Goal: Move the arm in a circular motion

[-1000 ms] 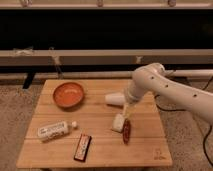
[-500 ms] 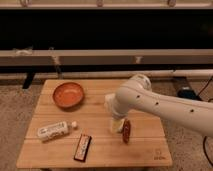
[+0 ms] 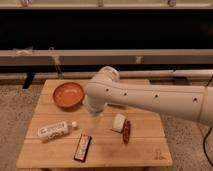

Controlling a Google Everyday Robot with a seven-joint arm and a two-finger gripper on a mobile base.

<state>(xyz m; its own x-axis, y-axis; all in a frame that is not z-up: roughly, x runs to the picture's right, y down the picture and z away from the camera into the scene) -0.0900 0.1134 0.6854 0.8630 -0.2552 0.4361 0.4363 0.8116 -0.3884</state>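
The large white glossy arm (image 3: 150, 97) reaches in from the right, well above the wooden table (image 3: 145, 150). Its rounded joint sits above the table's back middle. The narrow pale tip with the gripper (image 3: 94, 110) points down just right of the orange bowl (image 3: 68, 95), well above the tabletop. The gripper holds nothing that I can see.
A white bottle (image 3: 54, 130) lies on its side at the front left. A dark snack bar (image 3: 83, 147) lies at the front middle. A small white cup (image 3: 118, 122) and a reddish-brown packet (image 3: 127, 131) lie right of the gripper. A dark wall and rails stand behind the table.
The arm has swung left across the table. Its tip has moved from over the white cup and the packet to beside the orange bowl. The objects have not moved.
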